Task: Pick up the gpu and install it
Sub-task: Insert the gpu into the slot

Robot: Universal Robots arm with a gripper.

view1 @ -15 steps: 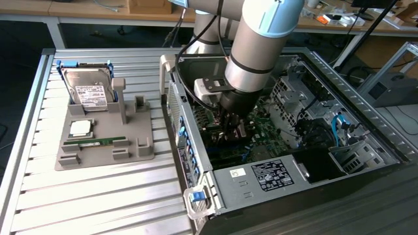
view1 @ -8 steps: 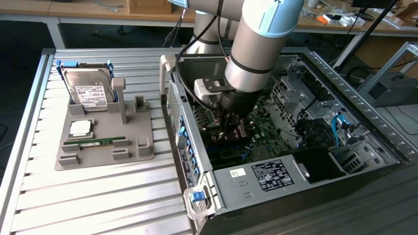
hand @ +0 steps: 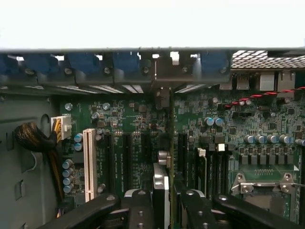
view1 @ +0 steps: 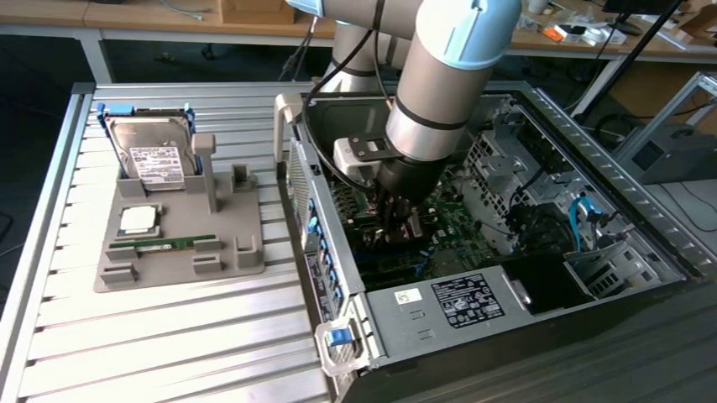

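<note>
Exterior view: slatted metal table point(view1: 168, 336), workshop benches point(view1: 146, 17).

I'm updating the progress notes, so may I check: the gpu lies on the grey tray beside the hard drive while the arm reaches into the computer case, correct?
Not quite: the gpu is off the grey tray; the wrist view shows it held edge-on in the gripper above the motherboard. The arm does reach into the computer case.

Labels on hard drive point(view1: 154, 159) and power supply point(view1: 468, 300) present; print illegible.
</note>
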